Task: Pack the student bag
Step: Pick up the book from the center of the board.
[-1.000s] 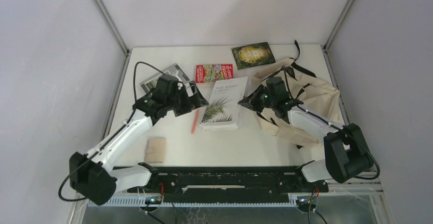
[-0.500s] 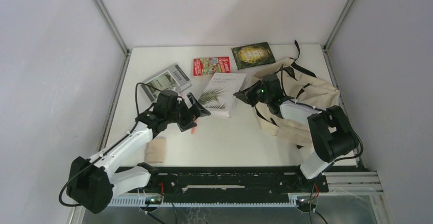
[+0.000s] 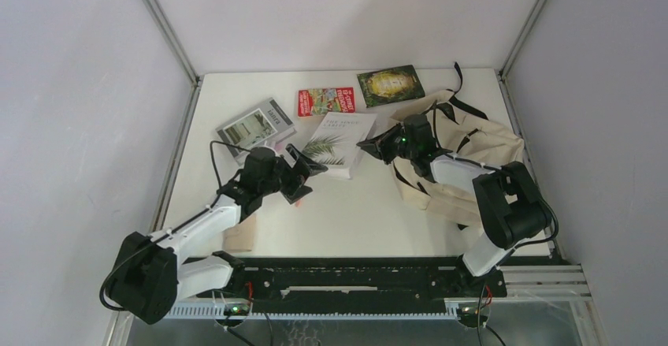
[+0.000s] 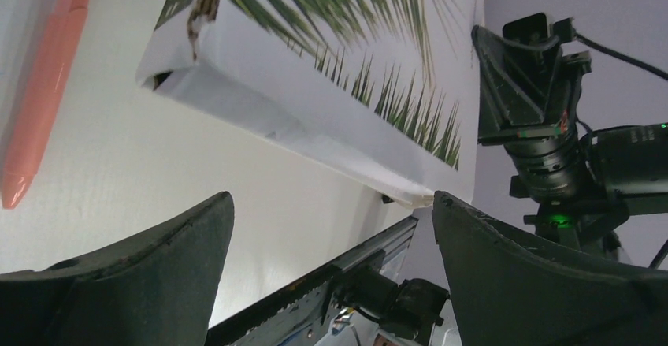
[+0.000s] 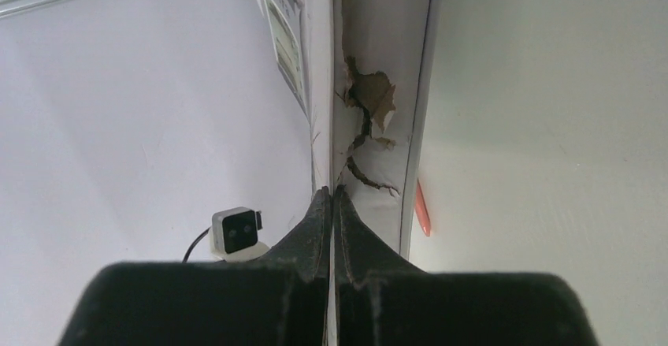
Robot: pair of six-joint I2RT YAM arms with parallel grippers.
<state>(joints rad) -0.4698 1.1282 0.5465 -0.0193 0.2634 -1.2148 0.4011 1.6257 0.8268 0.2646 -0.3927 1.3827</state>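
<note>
Now the right gripper (image 3: 369, 147), pinched tight on the palm-leaf book (image 3: 340, 133), has drifted slightly leftward, away from the student bag (image 3: 488, 145) slumped on the right; the left gripper (image 3: 306, 174), jaws wide, has backed off.

We take this for a robotics lab test cell rather than any lived-in room: a flat white surface (image 3: 346, 212) is boxed in by plain pale panel walls (image 3: 346, 15) that meet at slanting aluminium corner posts (image 3: 161, 23). Two white-and-black jointed robot arms, the left arm (image 3: 197, 228) and the right arm (image 3: 473, 184), are bolted to a black metal mounting rail (image 3: 346, 271) at the near edge, with thin black cables (image 3: 212, 157) looping off them. In the right wrist view we also see a small white box-shaped camera (image 5: 236, 230) on a cable.
</note>
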